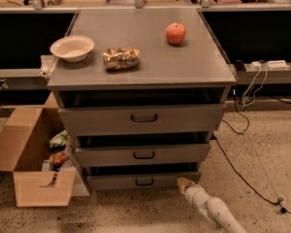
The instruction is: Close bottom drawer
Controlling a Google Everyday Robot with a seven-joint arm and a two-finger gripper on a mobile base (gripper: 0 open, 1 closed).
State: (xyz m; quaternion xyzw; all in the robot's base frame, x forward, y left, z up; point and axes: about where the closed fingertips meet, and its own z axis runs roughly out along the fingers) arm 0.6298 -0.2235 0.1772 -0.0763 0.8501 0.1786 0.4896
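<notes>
Where fingers (184, 183) touch, bottom drawer (116, 181) protrudes.

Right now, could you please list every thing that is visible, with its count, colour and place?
cabinet: one, grey, centre
top drawer: one, grey, highest, partly open
middle drawer: one, grey, between the others, partly open
bottom drawer: one, grey, lowest, slightly open
bowl: one, white, cabinet top, left
snack bag: one, gold-brown, cabinet top, right of bowl
apple: one, red, cabinet top, back right
cardboard box: one, brown, floor, left of cabinet
cables: several, dark, floor, right
arm: one, white, lower right
end effector: one, pale, by bottom drawer's right end
</notes>
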